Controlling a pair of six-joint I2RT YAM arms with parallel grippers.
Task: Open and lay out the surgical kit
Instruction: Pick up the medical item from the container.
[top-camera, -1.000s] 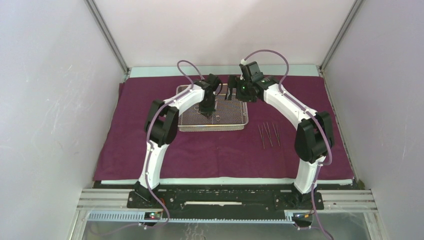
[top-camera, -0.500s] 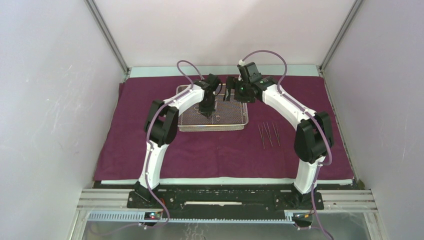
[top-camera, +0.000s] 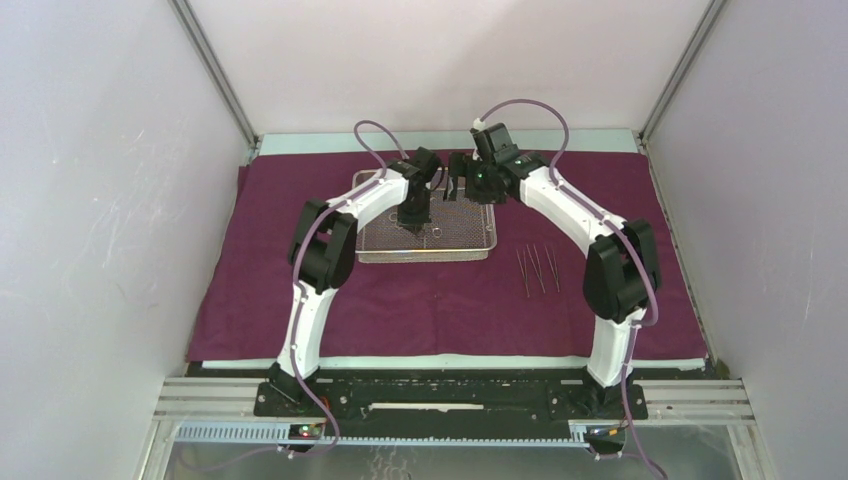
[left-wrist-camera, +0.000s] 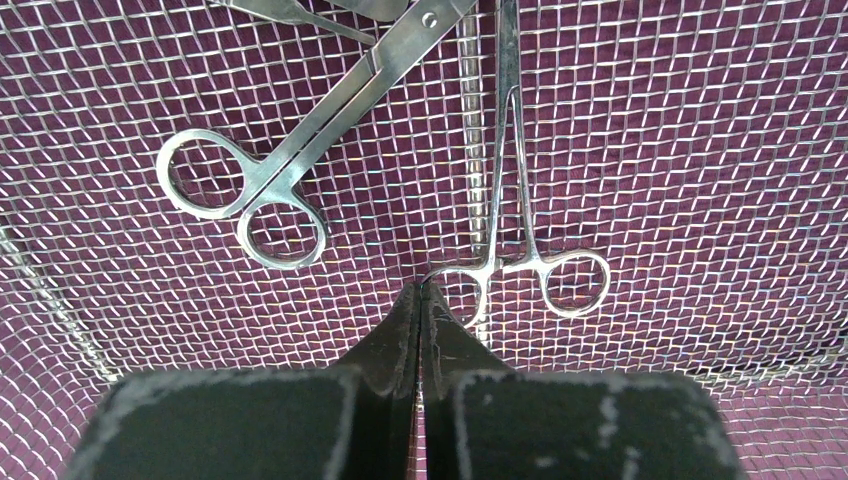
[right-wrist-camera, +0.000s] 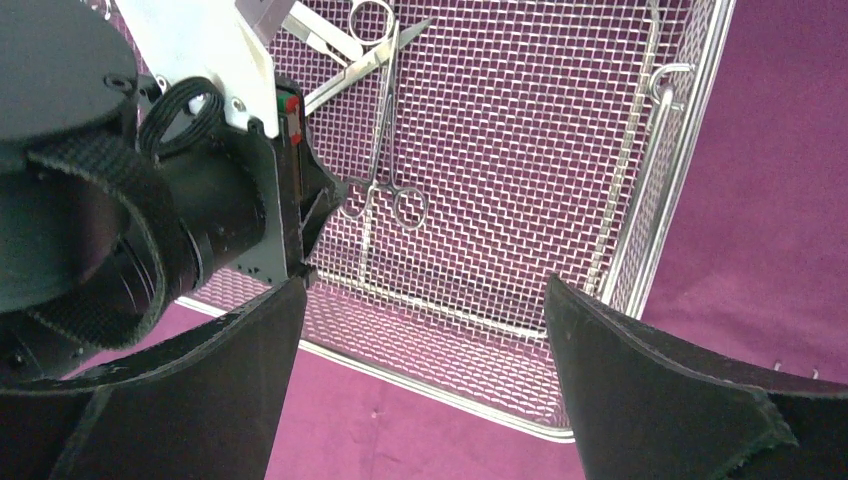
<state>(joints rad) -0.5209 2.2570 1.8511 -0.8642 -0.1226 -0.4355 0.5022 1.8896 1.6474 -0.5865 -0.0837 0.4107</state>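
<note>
The maroon cloth wrap (top-camera: 300, 290) lies spread open over the table. The silver wire-mesh tray (top-camera: 470, 240) stands on it at the middle back. In the left wrist view, scissors (left-wrist-camera: 250, 190) and ring-handled forceps (left-wrist-camera: 510, 200) lie on the mesh (left-wrist-camera: 700, 150). My left gripper (left-wrist-camera: 420, 290) is down in the tray (top-camera: 413, 225), shut with its tips pinching the forceps' left ring. My right gripper (right-wrist-camera: 422, 290) is wide open and empty, hovering over the tray's back part (top-camera: 455, 185). The right wrist view shows the forceps (right-wrist-camera: 383, 150) and the tray rim (right-wrist-camera: 680, 170).
Three thin steel instruments (top-camera: 537, 268) lie side by side on the cloth right of the tray. More instrument tips (left-wrist-camera: 300, 10) show at the top of the left wrist view. White walls enclose the table on three sides.
My right gripper has moved a little left over the tray. My left gripper has stayed in place inside the tray.
</note>
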